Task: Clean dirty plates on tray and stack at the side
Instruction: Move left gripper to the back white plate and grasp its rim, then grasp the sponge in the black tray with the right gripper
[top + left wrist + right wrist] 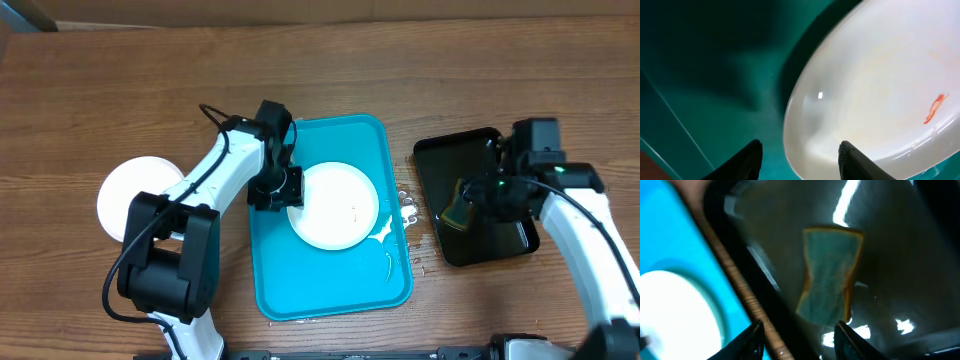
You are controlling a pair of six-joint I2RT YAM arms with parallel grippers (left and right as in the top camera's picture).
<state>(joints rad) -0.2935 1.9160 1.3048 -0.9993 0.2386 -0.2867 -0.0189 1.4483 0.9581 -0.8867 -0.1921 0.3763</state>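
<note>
A white plate (335,205) lies on the turquoise tray (330,290). In the left wrist view the plate (875,80) has a red-orange smear. My left gripper (288,190) is open at the plate's left rim; one finger is over the tray (700,75) and the other over the plate (800,162). Another white plate (135,195) lies on the table left of the tray; I cannot tell whether it is a stack. My right gripper (480,195) is open and empty (800,340) above the black tray. No yellow-green rimmed plate shows.
A glossy black tray (480,240) sits right of the turquoise tray and holds a green and yellow sponge (460,212), also in the right wrist view (830,280). White streaks and droplets (405,210) lie on the turquoise tray's right side and on the table between the trays.
</note>
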